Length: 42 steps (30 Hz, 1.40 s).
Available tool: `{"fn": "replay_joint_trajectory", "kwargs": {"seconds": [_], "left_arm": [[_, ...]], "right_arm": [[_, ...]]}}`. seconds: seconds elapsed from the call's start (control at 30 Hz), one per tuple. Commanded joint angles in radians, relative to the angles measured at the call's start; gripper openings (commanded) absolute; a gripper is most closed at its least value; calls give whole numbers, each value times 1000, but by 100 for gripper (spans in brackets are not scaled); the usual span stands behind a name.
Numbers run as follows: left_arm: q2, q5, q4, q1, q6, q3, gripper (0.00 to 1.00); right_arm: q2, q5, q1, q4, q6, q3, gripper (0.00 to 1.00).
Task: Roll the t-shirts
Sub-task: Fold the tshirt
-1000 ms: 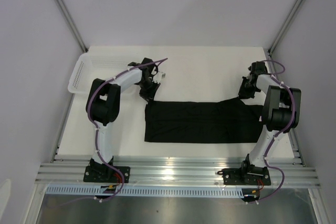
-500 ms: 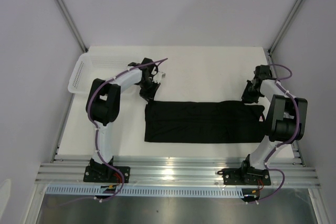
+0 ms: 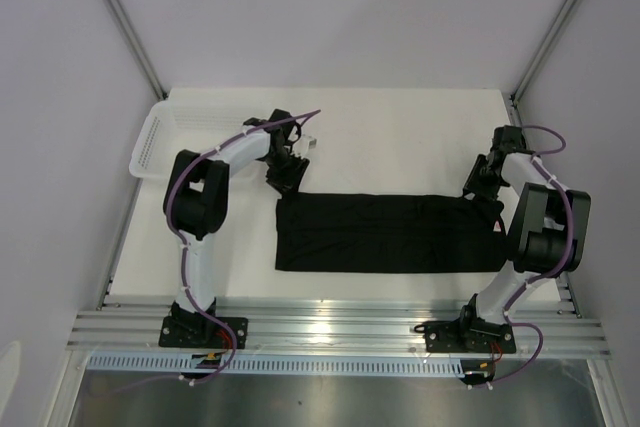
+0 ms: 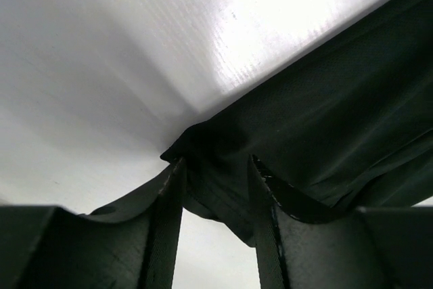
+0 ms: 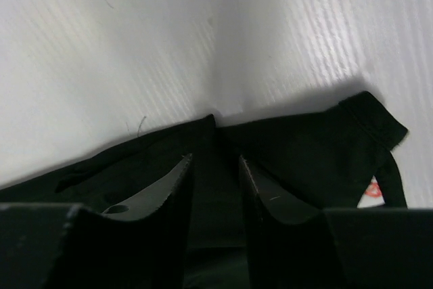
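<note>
Black t-shirt (image 3: 385, 232) lies flat on the white surface (image 3: 400, 127), folded into a long band running left to right, in the near half and between the two arms. Its near edge is straight. Its far edge is slightly uneven, with a small bump toward the right.

Left tool (image 3: 288, 175) is down at the band's far left corner. In the left wrist view the tool (image 4: 215, 162) has its fingers (image 4: 169, 221) spread, with a clear gap between them. A bunched corner of the t-shirt (image 4: 325, 99) sits right at the tips and in the gap. Bare surface shows through lower in the gap. No clamp on the cloth is visible.

Right tool (image 3: 482, 179) is down at the band's far right corner. In the right wrist view the tool (image 5: 214, 159) has its fingers (image 5: 260, 214) parted by a narrower gap. The t-shirt (image 5: 298, 153) lies under and between the tips, and its edge ends just past them. The cloth does not look squeezed. A small pale label (image 5: 371, 192) with red marks peeks out at the right by a hem loop.

White mesh basket (image 3: 152, 142) sits at the far left edge of the surface, well apart from the t-shirt and behind the left arm's elbow.
</note>
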Motion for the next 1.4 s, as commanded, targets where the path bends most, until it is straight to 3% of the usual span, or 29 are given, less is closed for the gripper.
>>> {"fn": "replay_joint_trajectory", "kwargs": {"seconds": [0.0, 0.13, 0.23, 0.4, 0.57, 0.77, 0.97, 1.37], "left_arm": [[-84, 45, 11, -6, 25, 60, 46], [-116, 83, 3, -12, 27, 116, 47], [-162, 92, 20, -31, 42, 116, 46], [-136, 22, -3, -43, 22, 97, 46], [-165, 62, 38, -58, 10, 25, 44], [-155, 158, 18, -112, 8, 39, 43], [-132, 111, 21, -112, 1, -47, 42], [-57, 82, 20, -109, -33, -84, 43]], "right_arm": [[-85, 69, -18, -56, 25, 18, 36], [-160, 111, -59, -104, 74, -53, 34], [-197, 100, -85, -112, 99, -106, 26], [-229, 89, -44, -113, 103, -125, 22], [-219, 25, -16, -67, 94, -122, 16], [-150, -4, 22, -55, 100, -116, 16], [-171, 51, 140, -61, 111, -139, 18], [-93, 77, 163, -81, 156, -195, 13]]}}
